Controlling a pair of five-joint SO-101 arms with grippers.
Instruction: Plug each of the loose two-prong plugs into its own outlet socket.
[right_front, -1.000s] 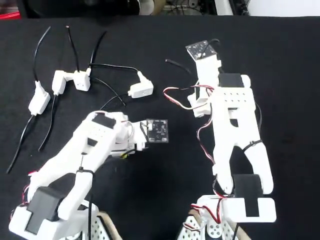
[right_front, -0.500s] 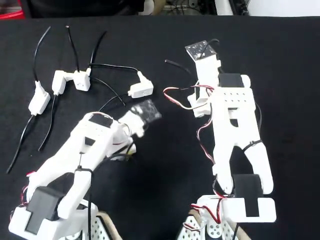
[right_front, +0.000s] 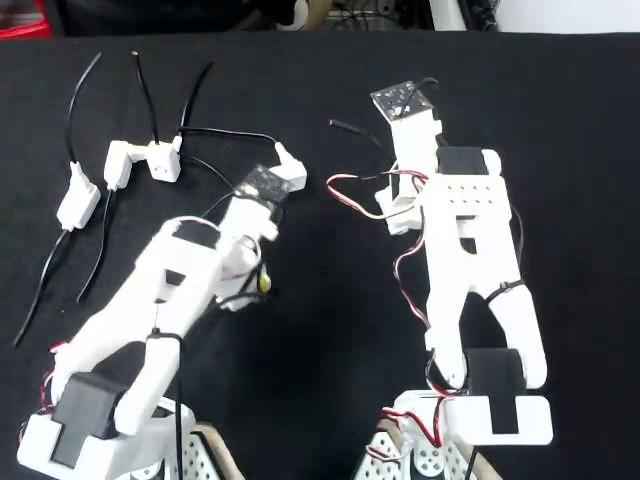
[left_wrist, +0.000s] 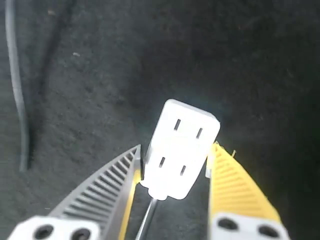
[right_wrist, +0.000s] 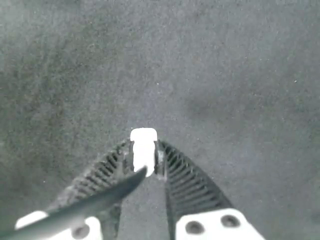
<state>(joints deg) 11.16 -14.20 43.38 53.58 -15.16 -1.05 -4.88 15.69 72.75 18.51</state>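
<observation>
A white outlet socket (left_wrist: 181, 149) with slotted holes lies on the black table, between the fingers of my left gripper (left_wrist: 172, 147), which is part shut and grips it. From above, this socket (right_front: 289, 179) pokes out past the left wrist near the table's middle. My right gripper (right_wrist: 144, 145) is shut on a small white plug (right_wrist: 143, 148) whose black cord (right_wrist: 95, 197) trails back; it hovers at the far middle (right_front: 404, 102). At the far left lie a loose white plug (right_front: 77, 197) and a plug joined to a socket (right_front: 140, 161).
Black cords (right_front: 145, 95) fan out from the pieces at the far left and run toward the table's back edge. A short black cord end (right_front: 352, 130) lies beside the right wrist. Both arm bases stand at the near edge.
My left arm has swung its wrist from pointing right to pointing away, turning its gripper in place around the socket near the middle. The right arm has kept still.
</observation>
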